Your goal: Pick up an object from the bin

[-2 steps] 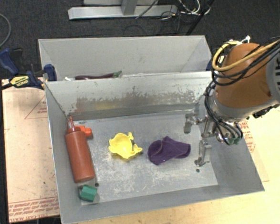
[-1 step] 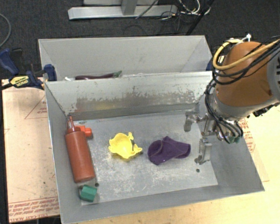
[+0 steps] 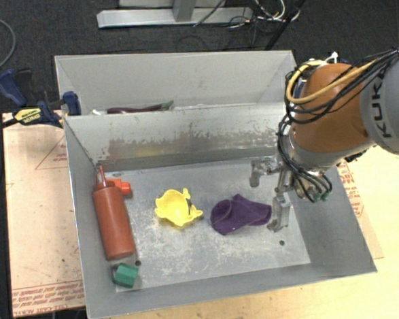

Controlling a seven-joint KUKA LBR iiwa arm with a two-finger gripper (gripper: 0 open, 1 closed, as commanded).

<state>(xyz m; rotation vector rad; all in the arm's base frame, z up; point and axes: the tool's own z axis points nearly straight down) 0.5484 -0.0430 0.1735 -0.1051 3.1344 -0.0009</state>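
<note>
Two fingers [image 3: 281,214] spread apart: pincer [image 3: 270,195] released, gripping nothing, down inside grey metal bin [image 3: 213,260]. Just left, close against the nearer finger: crumpled purple cloth lump [image 3: 234,216], long axis pointing roughly toward pincer. Farther left: crumpled yellow rubbery piece [image 3: 178,208].

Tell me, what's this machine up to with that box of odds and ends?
A robot arm reaches into the grey metal bin from the right to pick something out. Its gripper is down near the floor, fingers open, right beside the end of a crumpled purple cloth. It holds nothing yet. Further left lie a crumpled yellow thing, a reddish-brown squeeze bottle and a small green block.
</note>
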